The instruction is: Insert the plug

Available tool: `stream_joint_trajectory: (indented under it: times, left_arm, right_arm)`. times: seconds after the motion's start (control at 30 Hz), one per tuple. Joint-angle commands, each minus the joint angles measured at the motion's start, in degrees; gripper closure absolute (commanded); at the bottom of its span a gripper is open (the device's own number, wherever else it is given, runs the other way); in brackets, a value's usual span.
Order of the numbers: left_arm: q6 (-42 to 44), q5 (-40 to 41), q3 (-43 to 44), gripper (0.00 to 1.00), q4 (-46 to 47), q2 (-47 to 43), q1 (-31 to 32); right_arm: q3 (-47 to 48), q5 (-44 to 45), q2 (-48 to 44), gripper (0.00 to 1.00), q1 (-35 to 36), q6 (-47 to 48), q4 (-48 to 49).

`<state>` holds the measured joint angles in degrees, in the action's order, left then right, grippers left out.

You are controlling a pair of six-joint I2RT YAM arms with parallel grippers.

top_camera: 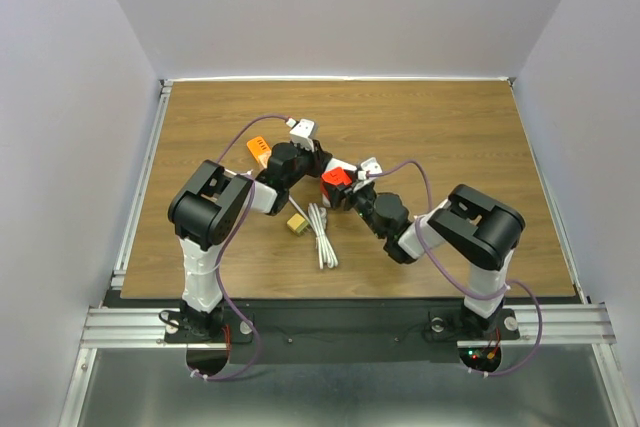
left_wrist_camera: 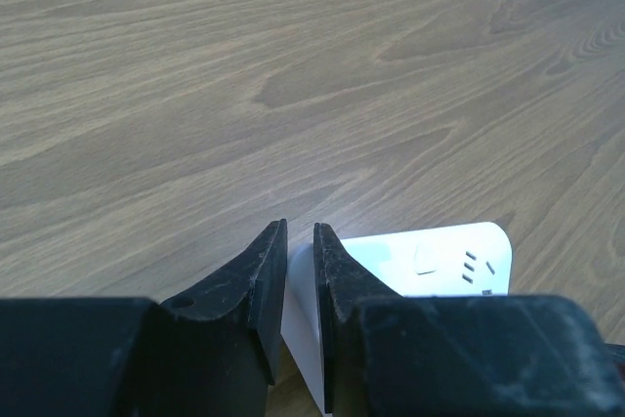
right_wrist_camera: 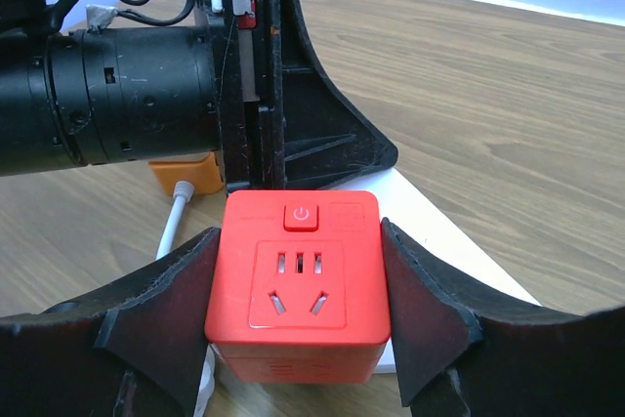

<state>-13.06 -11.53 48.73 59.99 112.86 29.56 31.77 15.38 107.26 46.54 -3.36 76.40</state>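
On table point(top_camera: 450, 127) | 1 red cube point(right_wrist_camera: 301, 290), right pincer point(right_wrist_camera: 301, 237) | 1 white strip point(left_wrist_camera: 439, 261), left pincer point(left_wrist_camera: 300, 229)

Soft, even light from above is flooding the wooden table point(top_camera: 450, 147), leaving only faint shadows under the arms point(top_camera: 215, 212); in the left wrist view, black fingers point(left_wrist_camera: 269, 280) are blurring slightly at 6 o'clock.

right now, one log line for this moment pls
left jaws: shut at white strip | right jaws: shut on red cube | cube sockets: empty | white cable: lying free
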Motion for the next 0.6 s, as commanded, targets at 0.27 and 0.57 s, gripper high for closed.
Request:
stream_joint_trajectory:
  times: [0.27, 0.57]
  left_arm:
    - [-0.74, -7.01, -2.85, 0.74, -7.51, -1.33, 2.87]
    - [-0.48, -7.02, -2.68, 0.74, -7.6, -1.33, 2.87]
  right_arm:
    - [-5.58, 12.74, 7.08, 1.0, 3.2, -3.68, -23.14]
    - [-4.44, 16.88, 9.72, 0.99, 6.19, -4.47, -24.19]
